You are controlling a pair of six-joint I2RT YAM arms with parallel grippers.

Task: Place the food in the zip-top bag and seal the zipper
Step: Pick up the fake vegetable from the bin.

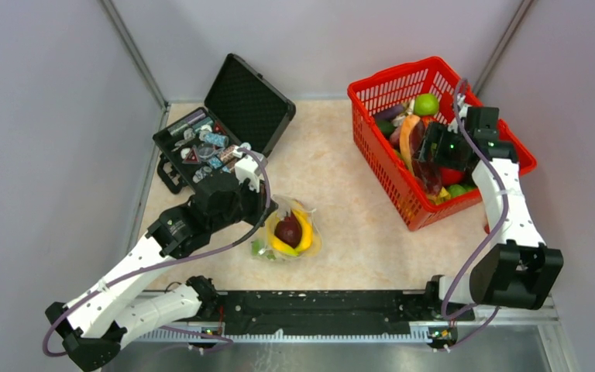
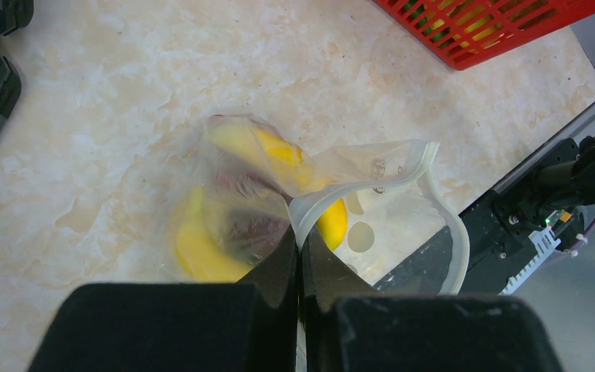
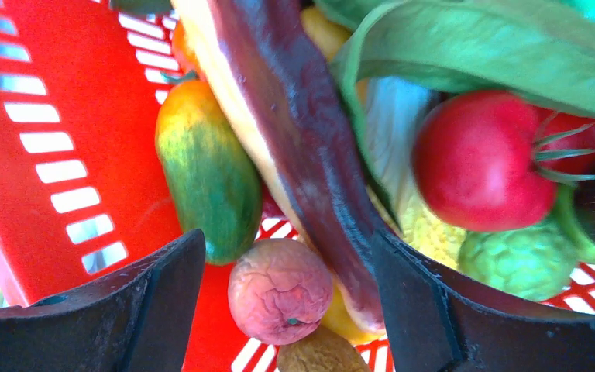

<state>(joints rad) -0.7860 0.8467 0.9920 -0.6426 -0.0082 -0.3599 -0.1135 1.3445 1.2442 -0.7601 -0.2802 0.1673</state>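
Jaws of the left gripper (image 2: 300, 240) were clamped on the zipper (image 2: 443, 209) of the zip-top bag (image 1: 307, 246), which lay mid-table holding yellow and dark red food (image 1: 288, 231), while the right gripper (image 3: 287, 248) hung spread wide among produce in the red basket (image 1: 387, 84).

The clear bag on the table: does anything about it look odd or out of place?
Yes. The zip-top bag lies crumpled, its zipper unsealed and curling up in a loose loop, pinched by the left gripper. A yellow banana and a dark red fruit sit inside.
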